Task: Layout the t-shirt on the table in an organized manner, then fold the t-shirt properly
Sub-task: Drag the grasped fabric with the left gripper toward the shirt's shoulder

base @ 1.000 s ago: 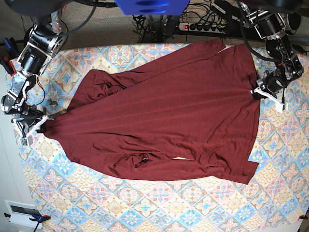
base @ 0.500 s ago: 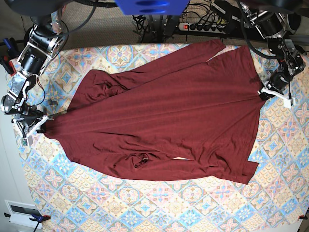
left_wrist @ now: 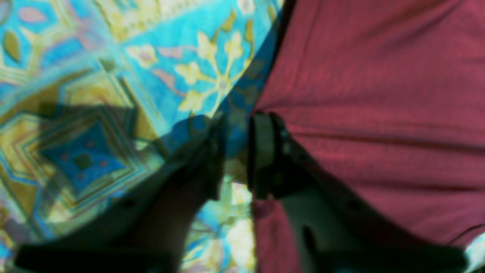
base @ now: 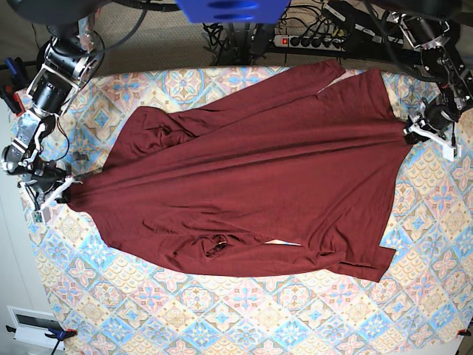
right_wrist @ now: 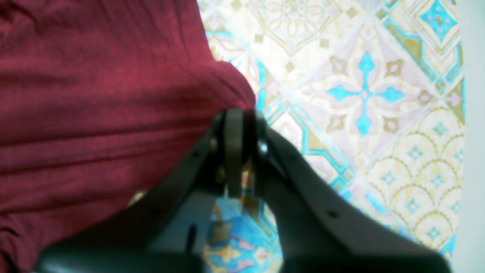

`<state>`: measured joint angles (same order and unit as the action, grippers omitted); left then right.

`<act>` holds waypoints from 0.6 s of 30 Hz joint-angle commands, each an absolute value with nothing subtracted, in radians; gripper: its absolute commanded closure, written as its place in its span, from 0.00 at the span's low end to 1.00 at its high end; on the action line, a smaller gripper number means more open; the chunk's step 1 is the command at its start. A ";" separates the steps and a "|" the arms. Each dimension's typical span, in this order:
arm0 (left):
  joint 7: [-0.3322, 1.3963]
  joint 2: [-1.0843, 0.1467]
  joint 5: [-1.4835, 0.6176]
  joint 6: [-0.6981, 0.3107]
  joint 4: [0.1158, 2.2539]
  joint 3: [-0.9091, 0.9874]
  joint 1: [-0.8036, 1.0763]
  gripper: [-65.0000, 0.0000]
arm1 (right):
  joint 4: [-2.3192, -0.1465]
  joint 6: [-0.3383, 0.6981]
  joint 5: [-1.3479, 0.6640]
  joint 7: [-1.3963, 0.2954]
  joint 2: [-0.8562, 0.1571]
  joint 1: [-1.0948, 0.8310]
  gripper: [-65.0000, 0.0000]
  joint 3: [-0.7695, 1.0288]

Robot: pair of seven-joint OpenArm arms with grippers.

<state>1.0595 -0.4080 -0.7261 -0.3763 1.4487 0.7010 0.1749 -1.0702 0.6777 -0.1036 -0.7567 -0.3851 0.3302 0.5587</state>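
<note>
A power strip [base: 314, 41] and cables sit behind the table [base: 244, 310]. The right gripper [right_wrist: 242, 117] pinches the t-shirt [base: 251, 177]; the left gripper [left_wrist: 235, 132] stands parted at its edge.

No legible text, label or number anywhere

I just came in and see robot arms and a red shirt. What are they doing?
Two robot arms are spreading a dark red t-shirt flat on the patterned table. The right gripper pinches one edge of the shirt. The left gripper sits at the opposite edge with its jaws slightly apart, gripping nothing.
</note>
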 commanded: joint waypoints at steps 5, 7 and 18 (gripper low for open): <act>1.049 -0.437 -0.849 -0.378 1.575 0.714 0.286 0.60 | -1.086 0.671 -0.114 -0.736 -0.410 0.357 1.00 0.561; 1.046 -0.435 -0.878 -0.378 1.636 0.716 0.335 0.59 | -1.084 0.671 -0.113 -0.736 -0.410 0.357 1.00 0.561; 1.049 -0.418 -0.874 -0.378 1.695 0.710 0.394 0.59 | -1.084 0.671 -0.113 -0.736 -0.410 0.358 1.00 0.495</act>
<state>1.0626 -0.4057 -0.8570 -0.3748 1.6829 0.7059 0.3931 -1.0664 0.6701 -0.1009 -0.7559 -0.3878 0.3328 0.4911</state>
